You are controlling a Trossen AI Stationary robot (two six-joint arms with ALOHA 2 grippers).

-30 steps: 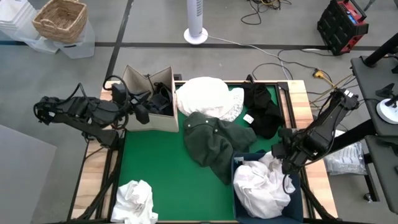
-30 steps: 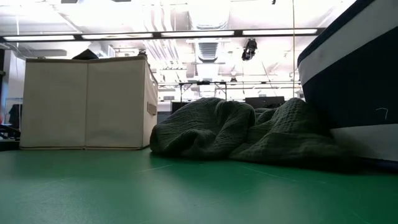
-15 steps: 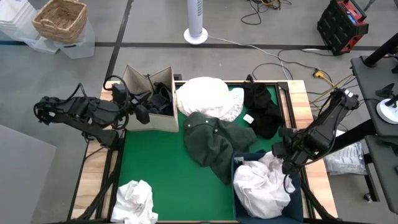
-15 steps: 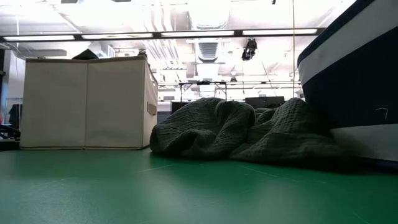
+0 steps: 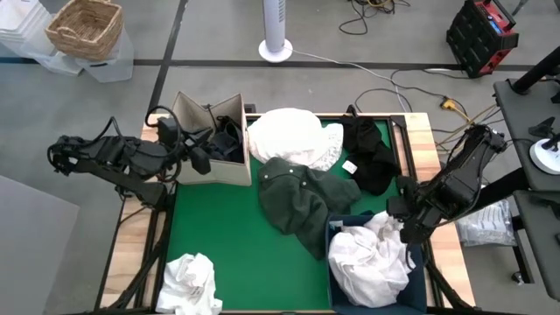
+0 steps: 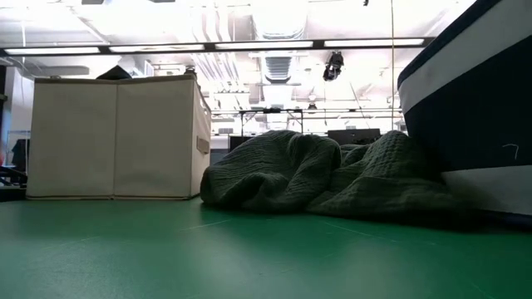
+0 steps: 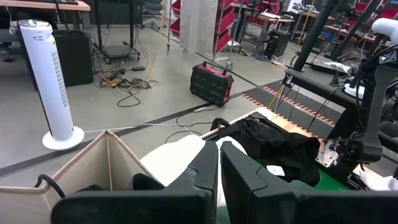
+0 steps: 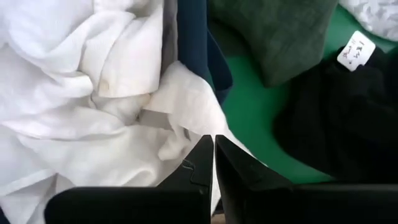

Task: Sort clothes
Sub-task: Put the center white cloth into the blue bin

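Right gripper [image 5: 401, 229] shifted, closed, over white clothes [image 5: 367, 262]

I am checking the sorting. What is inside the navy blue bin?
The navy blue bin holds crumpled white clothes, one piece hanging over its rim. Whatever lies beneath that pile, and the bin's floor, is covered.

- A beige cardboard box [image 5: 210, 140] with an open top stands at the far left of the green-topped table [image 5: 227, 245]; in the low view it rises as a pale block [image 6: 116, 137].
- A navy blue bin [image 5: 337, 229] sits at the table's near right corner.
- A white tower fan [image 5: 276, 31] stands on the grey floor beyond the table.
- A woven wicker basket [image 5: 85, 28] rests on clear plastic tubs at far left.
- A red and black toolbox [image 5: 481, 35] sits on the floor at far right, cables lying near it.
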